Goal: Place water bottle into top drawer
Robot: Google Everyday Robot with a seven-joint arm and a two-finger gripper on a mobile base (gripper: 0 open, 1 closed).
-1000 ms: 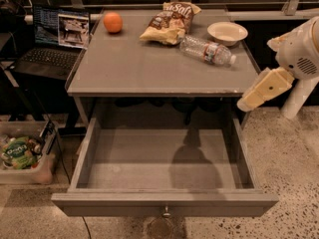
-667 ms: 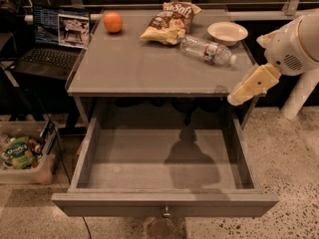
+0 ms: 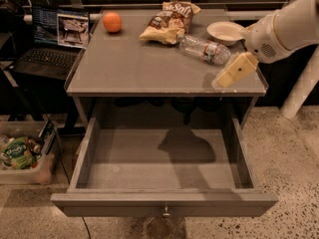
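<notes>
The water bottle (image 3: 204,49) lies on its side on the grey tabletop (image 3: 134,68), at the back right, between the chip bag and a white bowl. The top drawer (image 3: 164,203) is pulled wide open below the tabletop, and nothing lies inside it. Its metal knob (image 3: 165,212) shows on the front panel. My gripper (image 3: 234,70) hangs over the right front part of the tabletop, just in front of and to the right of the bottle, apart from it. It holds nothing that I can see.
An orange (image 3: 112,22) sits at the back left of the tabletop, a chip bag (image 3: 168,23) at the back centre, a white bowl (image 3: 227,32) at the back right. A laptop (image 3: 55,44) stands to the left. A bin of packages (image 3: 22,153) sits on the floor at the left.
My arm and gripper have moved back and to the left, from beside the table's right edge to over the tabletop near the bottle. The bottle and drawer have not moved.
</notes>
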